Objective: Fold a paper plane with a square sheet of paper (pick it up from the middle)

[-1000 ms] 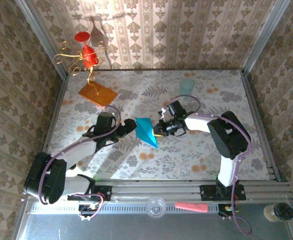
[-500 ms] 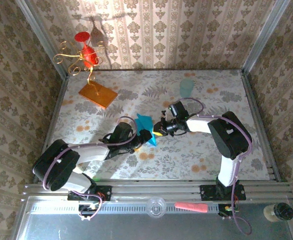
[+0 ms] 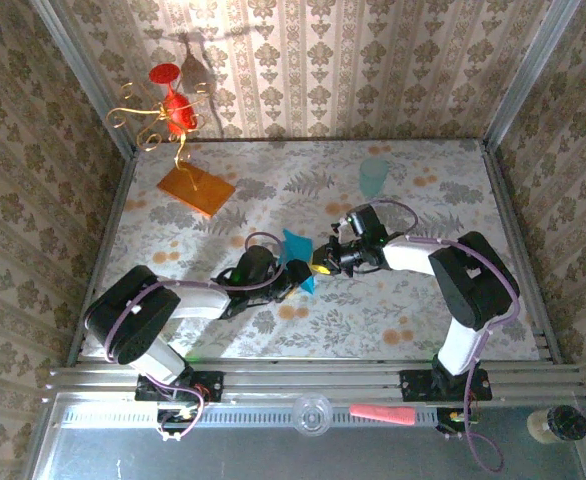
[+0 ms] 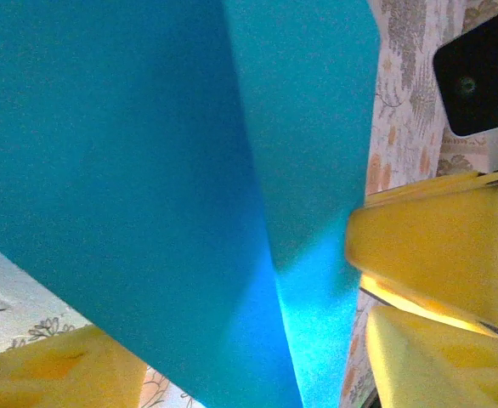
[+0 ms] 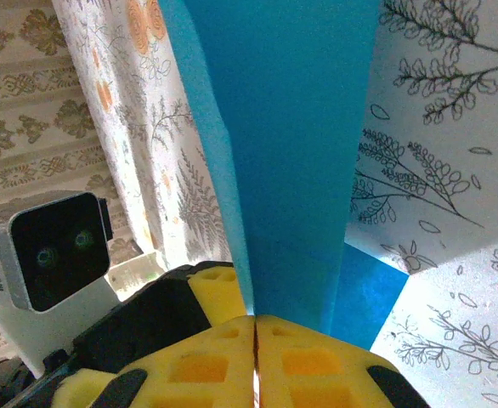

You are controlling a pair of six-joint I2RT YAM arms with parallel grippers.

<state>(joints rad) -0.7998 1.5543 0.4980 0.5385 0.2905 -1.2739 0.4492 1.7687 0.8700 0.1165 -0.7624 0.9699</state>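
Enclosure: patterned wallpaper [image 3: 373,60] on three sides, and a tabletop [image 3: 423,300] under a floral cloth.

Item 1: the paper plane [image 3: 295,248] is a teal fold near the middle of the tabletop, between the two arms. The left wrist view shows its broad faces and one straight crease [image 4: 147,170].

Item 2: the right pincer [image 3: 320,264] is clenched on the paper plane. The right wrist view shows its yellow pads [image 5: 308,361] pressed together, with the paper's edge [image 5: 291,127] pinched between them.

Item 3: the left pincer [image 3: 295,277] reaches in from the opposite side and is released, with its jaws spread. One yellow pad [image 4: 45,370] sits behind the sheet at lower left, well apart from the yellow foam at the right edge. No clamp on the paper is evident.

Item 4: an orange slab [image 3: 195,187] lies at far left and a pale mint cup [image 3: 373,177] stands at far right. A red-and-gold wire ornament [image 3: 168,110] is in the far left corner. All three are well apart from the pincers.
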